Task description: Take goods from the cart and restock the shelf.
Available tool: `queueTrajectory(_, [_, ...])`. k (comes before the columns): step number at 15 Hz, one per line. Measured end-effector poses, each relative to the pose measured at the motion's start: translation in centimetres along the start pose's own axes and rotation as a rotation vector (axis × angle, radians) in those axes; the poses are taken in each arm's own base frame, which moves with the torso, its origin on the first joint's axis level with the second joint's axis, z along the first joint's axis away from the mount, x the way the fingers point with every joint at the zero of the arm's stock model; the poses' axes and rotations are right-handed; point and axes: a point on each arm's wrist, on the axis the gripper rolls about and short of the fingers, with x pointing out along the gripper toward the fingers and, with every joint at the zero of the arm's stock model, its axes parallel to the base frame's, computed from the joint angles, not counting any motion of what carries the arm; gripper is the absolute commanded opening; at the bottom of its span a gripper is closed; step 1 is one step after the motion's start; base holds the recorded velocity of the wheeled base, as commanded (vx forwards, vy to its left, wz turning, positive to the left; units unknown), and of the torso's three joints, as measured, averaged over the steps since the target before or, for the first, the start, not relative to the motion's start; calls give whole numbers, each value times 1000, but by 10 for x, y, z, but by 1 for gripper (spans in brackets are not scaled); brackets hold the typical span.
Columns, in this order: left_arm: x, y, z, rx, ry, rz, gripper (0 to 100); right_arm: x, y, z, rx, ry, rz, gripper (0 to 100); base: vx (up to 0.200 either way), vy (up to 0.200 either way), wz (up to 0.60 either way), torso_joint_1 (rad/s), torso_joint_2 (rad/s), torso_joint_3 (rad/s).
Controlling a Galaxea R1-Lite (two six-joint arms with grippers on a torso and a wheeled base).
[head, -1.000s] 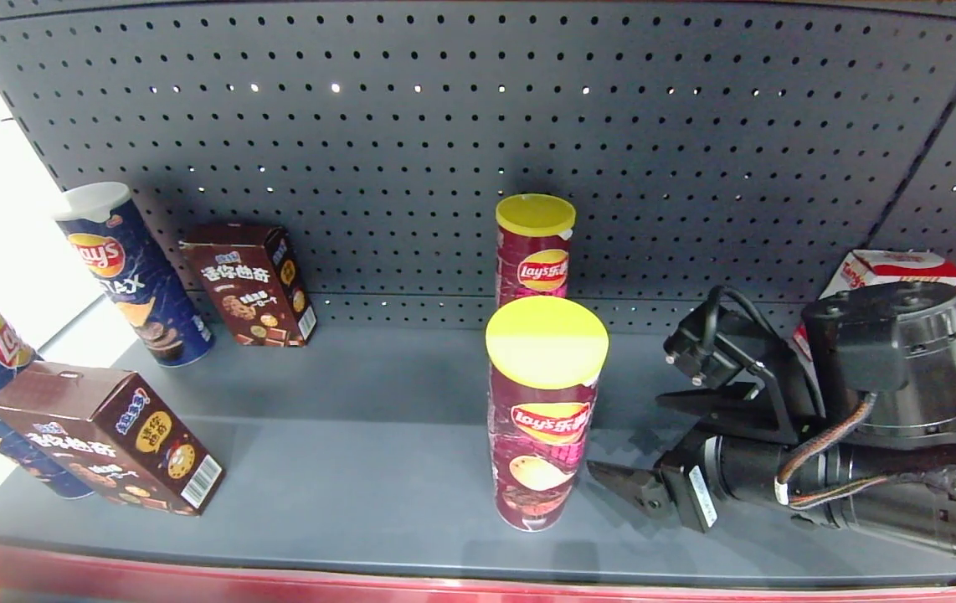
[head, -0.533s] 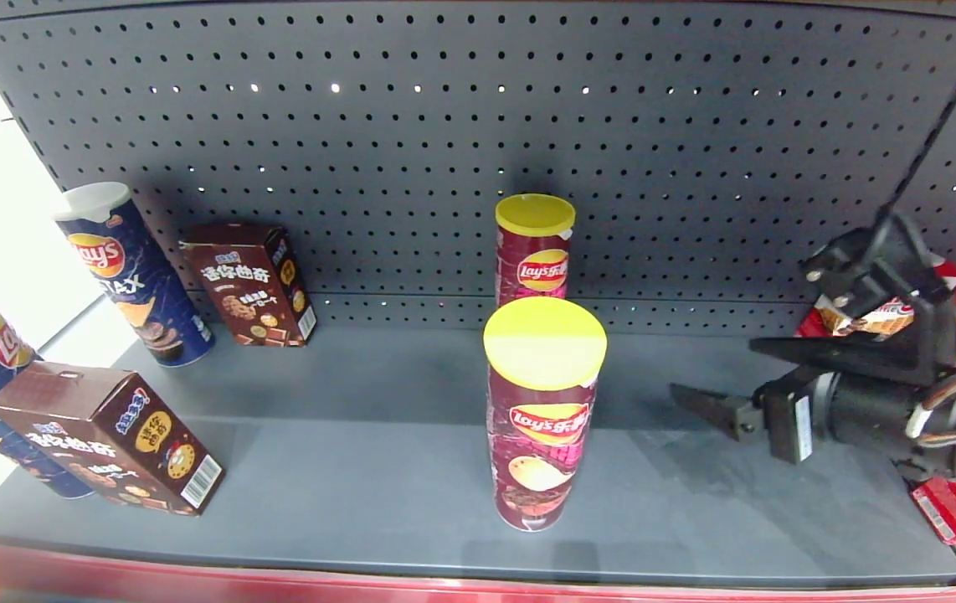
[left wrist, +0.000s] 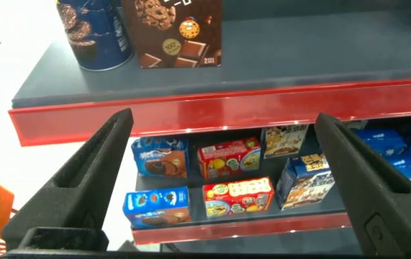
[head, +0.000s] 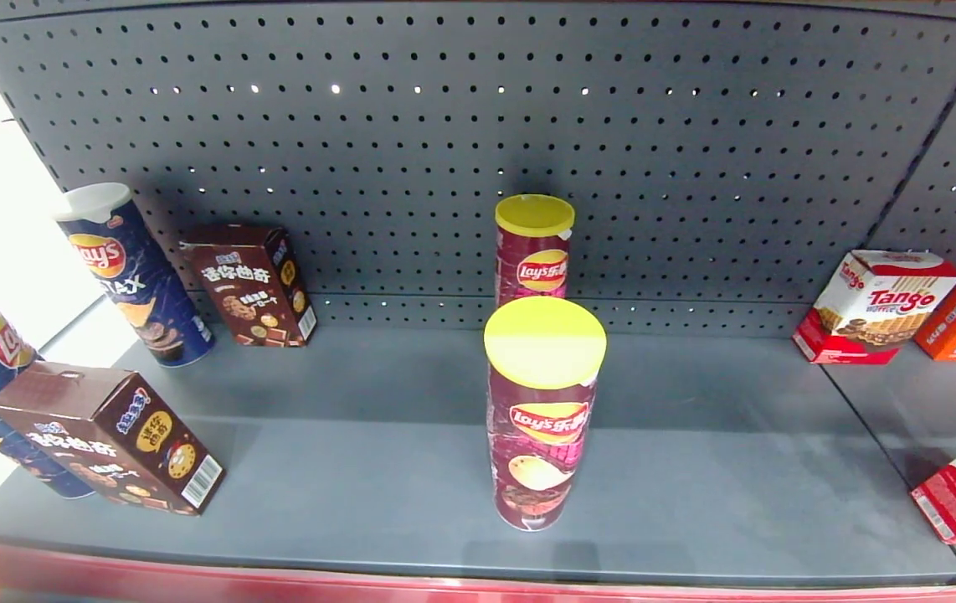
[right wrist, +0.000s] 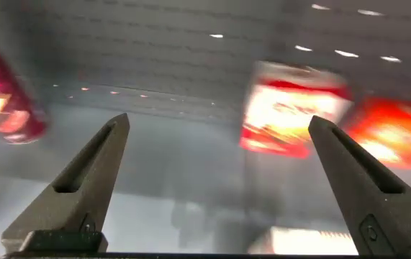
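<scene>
Moved: right gripper (right wrist: 219, 121) withdrew from beside front chip can (head: 542, 410).
Can: maroon, yellow lid, upright on shelf (head: 344, 452).
Grip: right and left gripper (left wrist: 224, 116) both spread, empty.

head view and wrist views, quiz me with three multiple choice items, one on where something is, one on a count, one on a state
1. Where is the rear yellow-lidded can relative to the front yellow-lidded can?
A. straight behind it, by the pegboard
B. far off to its left
C. lying on its side in front of it

2. How many yellow-lidded cans stand on the shelf?
A. one
B. two
C. four

3. How does the right claw stand?
A. open, holding nothing
B. shut on a can
C. shut on a box

Answers:
1 A, the head view shows it upright just behind the front one, near the pegboard.
2 B, two yellow lids show in the head view.
3 A, the right wrist view shows it spread wide with nothing in it.
</scene>
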Motion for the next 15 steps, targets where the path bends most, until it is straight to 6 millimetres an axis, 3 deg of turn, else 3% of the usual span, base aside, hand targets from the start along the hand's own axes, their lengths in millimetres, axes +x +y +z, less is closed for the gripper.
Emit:
queueTrajectory(4, [0, 0, 0, 0, 0, 0, 100, -65, -9, -57, -8, -8, -75, 100, 0, 0, 0, 0, 0, 0])
queueTrajectory(8, [0, 0, 0, 0, 0, 1, 100, -106, -9, -108, -11, 6, -107, 100, 0, 0, 0, 0, 0, 0])
queueTrajectory(12, [0, 0, 0, -1, 0, 2, 100, -116, -6, -155, -3, 1, -89, 100, 0, 0, 0, 0, 0, 0])
queueTrajectory(15, [0, 0, 0, -1, 0, 4, 100, -117, 0, -171, -3, 63, 118, 100, 0, 0, 0, 0, 0, 0])
